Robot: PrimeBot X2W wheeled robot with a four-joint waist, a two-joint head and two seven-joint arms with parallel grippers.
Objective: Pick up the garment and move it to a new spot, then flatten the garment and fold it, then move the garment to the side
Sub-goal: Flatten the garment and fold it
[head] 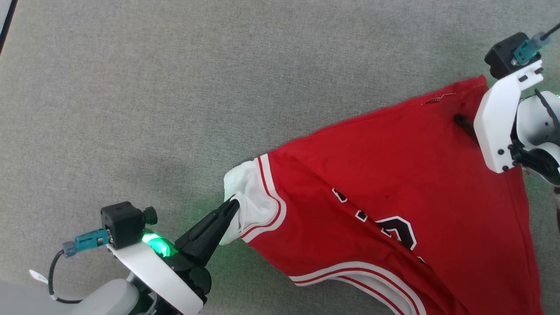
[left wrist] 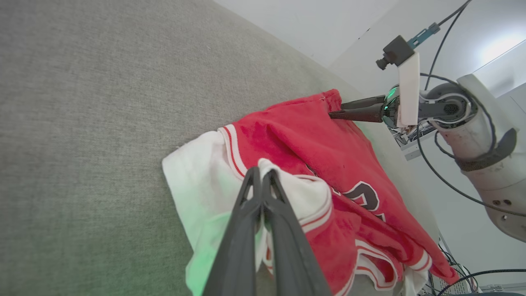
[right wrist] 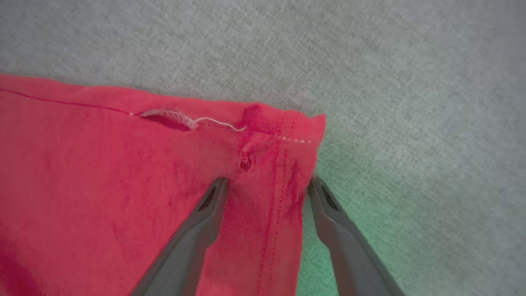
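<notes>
Garment (head: 393, 175) lay on your grey counter (head: 131, 87), part-spread and rumpled, lettering up. Nearest you, the left gripper (head: 234, 203) had its jaws pinched shut on the white sleeve (head: 251, 197). Farthest, the right gripper (right wrist: 267, 183) stood with jaws wide astride the hem corner (right wrist: 304, 127), clamping nothing. I judged you mid-flattening: the placing looked done, while smoothing, folding and the shift aside were yet to do. Its long axis ran diagonally, sleeve end pointing near-left, hem corner far-right.
</notes>
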